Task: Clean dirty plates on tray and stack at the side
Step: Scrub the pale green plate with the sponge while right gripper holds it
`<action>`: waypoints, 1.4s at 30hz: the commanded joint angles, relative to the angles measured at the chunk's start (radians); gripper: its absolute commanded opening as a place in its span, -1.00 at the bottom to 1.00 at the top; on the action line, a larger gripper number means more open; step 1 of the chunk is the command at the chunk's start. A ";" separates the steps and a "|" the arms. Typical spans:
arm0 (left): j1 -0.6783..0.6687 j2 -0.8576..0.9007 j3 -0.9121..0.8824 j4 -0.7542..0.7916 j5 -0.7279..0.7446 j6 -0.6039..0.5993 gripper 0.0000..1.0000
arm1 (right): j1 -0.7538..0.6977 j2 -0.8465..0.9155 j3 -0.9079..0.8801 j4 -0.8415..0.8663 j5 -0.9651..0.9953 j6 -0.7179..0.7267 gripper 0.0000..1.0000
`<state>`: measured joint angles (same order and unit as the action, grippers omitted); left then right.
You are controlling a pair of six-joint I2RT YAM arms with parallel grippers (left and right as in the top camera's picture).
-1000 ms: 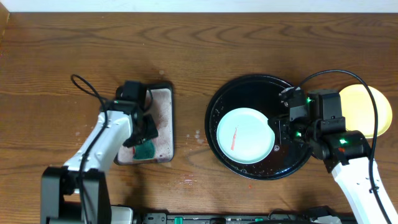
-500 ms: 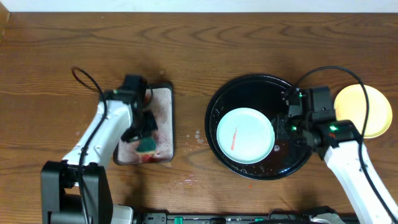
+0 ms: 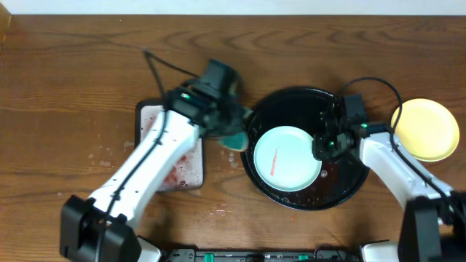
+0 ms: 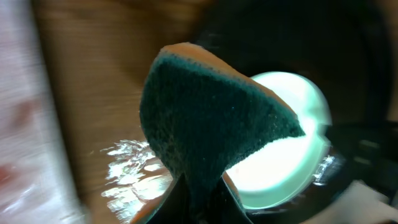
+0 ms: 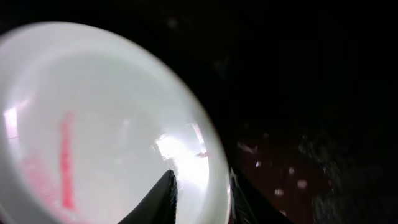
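Note:
One pale mint-blue plate (image 3: 286, 158) with a red sauce streak lies in the round black tray (image 3: 291, 105). My right gripper (image 3: 322, 148) is closing over the plate's right rim, one finger inside and one outside; in the right wrist view the gripper (image 5: 202, 190) is closing on the plate (image 5: 93, 124). My left gripper (image 3: 222, 124) is shut on a green sponge (image 3: 234, 136) and holds it above the tray's left edge; the sponge (image 4: 211, 118) fills the left wrist view. The pale yellow plate (image 3: 425, 129) sits on the tabletop to the right. A second mint-blue plate is not in view.
A rectangular black-rimmed tray (image 3: 164, 156) with a pinkish, red-smeared inside lies left of the round tray. Wet specks dot the black tray's floor (image 5: 298, 180) and the wood near the table's front edge (image 3: 218, 211).
My left arm has lifted the sponge off the rectangular tray and swung it right to the black tray's left edge. My right gripper has come down onto the plate's right rim.

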<state>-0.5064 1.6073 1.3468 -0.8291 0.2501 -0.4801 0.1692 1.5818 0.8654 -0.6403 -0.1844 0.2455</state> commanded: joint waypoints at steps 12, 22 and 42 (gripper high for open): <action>-0.248 0.301 -0.003 0.207 0.079 -0.236 -0.85 | -0.031 0.139 0.013 0.048 -0.006 0.008 -0.98; -0.240 0.424 0.010 0.169 -0.356 -0.174 -0.85 | -0.031 0.139 0.013 0.043 -0.007 0.008 -0.98; -0.279 0.518 0.027 0.475 0.318 -0.237 -0.85 | -0.031 0.139 0.013 0.039 0.000 0.000 -0.98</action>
<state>-0.7509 2.0438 1.3808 -0.4278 0.2607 -0.6647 0.1459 1.6932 0.8787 -0.6044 -0.2626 0.2455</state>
